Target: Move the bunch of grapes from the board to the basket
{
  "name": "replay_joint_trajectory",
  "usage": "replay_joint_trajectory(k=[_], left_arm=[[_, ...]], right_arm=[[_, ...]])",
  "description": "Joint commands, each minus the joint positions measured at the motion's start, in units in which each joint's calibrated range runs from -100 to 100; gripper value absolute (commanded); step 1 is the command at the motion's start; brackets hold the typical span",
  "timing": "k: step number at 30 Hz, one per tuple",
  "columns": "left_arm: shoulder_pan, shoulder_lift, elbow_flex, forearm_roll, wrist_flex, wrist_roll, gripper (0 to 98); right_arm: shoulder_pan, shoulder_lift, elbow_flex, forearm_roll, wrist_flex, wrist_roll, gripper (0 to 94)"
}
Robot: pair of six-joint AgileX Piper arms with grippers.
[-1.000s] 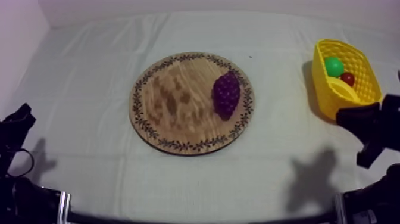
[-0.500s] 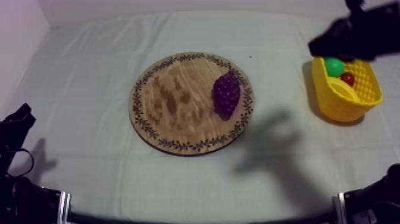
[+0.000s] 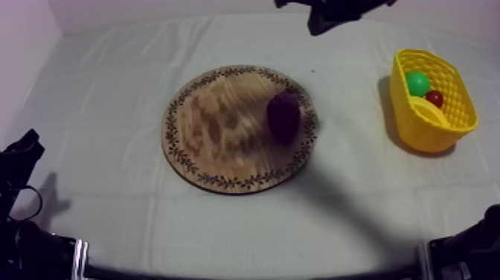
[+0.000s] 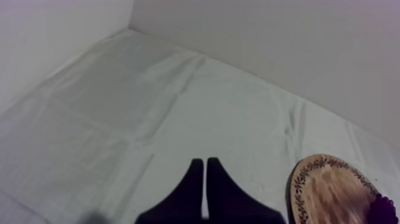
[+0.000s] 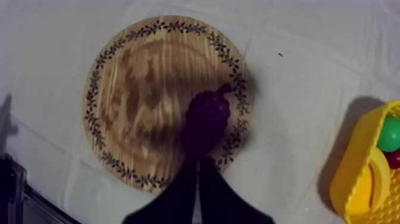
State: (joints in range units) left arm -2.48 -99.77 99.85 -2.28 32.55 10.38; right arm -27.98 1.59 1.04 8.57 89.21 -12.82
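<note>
Centrally, the bunch of grapes (image 3: 283, 118) lies on the wooden board (image 3: 216, 126), on the part nearest the basket and just inside the patterned rim. Right pincer (image 5: 197, 159): fingers pressed together in a narrow wedge, holding nothing, its tips high above the surface, beyond the board's far edge. Yellow basket (image 3: 408, 119): well apart from the board, at the right side of the surface (image 3: 111, 89), containing a green fruit (image 3: 417, 83) and a small red fruit (image 3: 434, 97). Left pincer (image 4: 205, 162): likewise closed and empty, at the surface's left side, apart from the board.
</note>
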Motion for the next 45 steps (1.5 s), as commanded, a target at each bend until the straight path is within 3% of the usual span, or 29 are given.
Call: replay_joint_trajectory(k=[1, 7, 16, 22, 34, 45], left_arm=[[0.0, 0.0, 0.0, 0.01, 0.0, 0.0, 0.0], [0.0, 0.0, 0.0, 0.01, 0.0, 0.0, 0.0], [0.0, 0.0, 0.0, 0.01, 0.0, 0.0, 0.0], [0.0, 0.0, 0.0, 0.01, 0.0, 0.0, 0.0], [0.0, 0.0, 0.0, 0.01, 0.0, 0.0, 0.0], [0.0, 0.0, 0.0, 0.01, 0.0, 0.0, 0.0]], right_arm=[[-0.2, 6.8, -5.5, -0.4, 2.9, -0.7, 2.6], [-0.3, 11.9, -10.2, -1.6, 7.0, -2.3, 8.5], [-0.5, 13.4, -9.1, -2.2, 8.2, -3.4, 41.6], [0.9, 13.9, -10.4, -3.5, 8.3, -3.5, 53.5], [2.4, 18.3, -12.2, -5.3, 8.2, -3.9, 58.6], [2.9, 23.9, -8.1, -5.2, 8.0, -6.5, 59.8]])
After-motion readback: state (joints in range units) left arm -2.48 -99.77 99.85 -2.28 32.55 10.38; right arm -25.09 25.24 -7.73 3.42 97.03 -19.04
